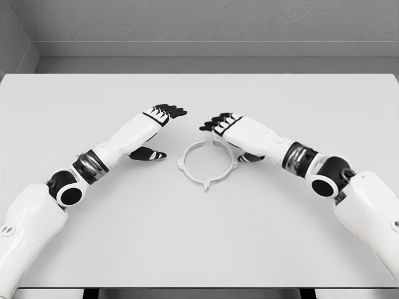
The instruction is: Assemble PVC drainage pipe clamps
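A white ring-shaped pipe clamp [207, 163] with small tabs on its rim lies flat near the middle of the white table [199, 230]. My right hand [219, 122] hovers over the ring's far right edge, fingers spread and pointing left, thumb near the ring's right tab; it holds nothing. To the left of the ring is my left hand [163, 114], fingers extended toward the right and thumb low beside the table; it is apart from the ring and empty.
The table's far edge meets a grey wall [199, 25] at the back. Both forearms angle in from the lower corners. Bare tabletop surrounds the ring on the near side.
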